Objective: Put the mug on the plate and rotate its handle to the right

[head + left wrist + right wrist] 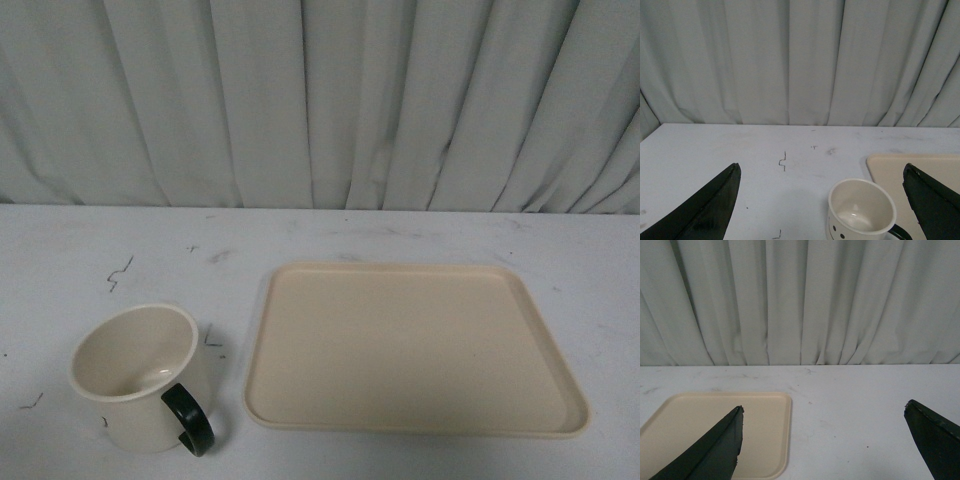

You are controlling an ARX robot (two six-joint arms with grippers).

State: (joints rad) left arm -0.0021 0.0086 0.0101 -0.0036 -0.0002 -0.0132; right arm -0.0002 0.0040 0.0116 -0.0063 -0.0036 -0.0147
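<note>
Cream enamel, black loop: the mug (140, 375) stands upright on the table, off the plate (415, 350), just beside the plate's edge on our left-arm side, with a strip of bare table between them. Its mouth opens upward and it looks empty. The handle (190, 418) points back toward us and a little toward the plate, so we judge the later turn to the right will be a short one. In the left wrist view two small dark dots show low on the mug's wall.

Our left gripper (821, 167) is spread wide and holds nothing. The mug lies ahead of it and below, within the span of its fingers (710, 210) but nearer the one on the plate's side. Our right gripper (825, 406) is likewise spread and empty, and it looks across the plate's far corner with no mug in sight. The left arm is plainly the nearer one, and we judge the pick falls to it. The carry would then run sideways across the plate's near rim.

The plate is bare and lies flat. The table (400, 235) around it is pale grey-white with a few dark scuffs and small marks. Beyond the plate a pleated grey-white curtain (320, 100) closes off the room.
</note>
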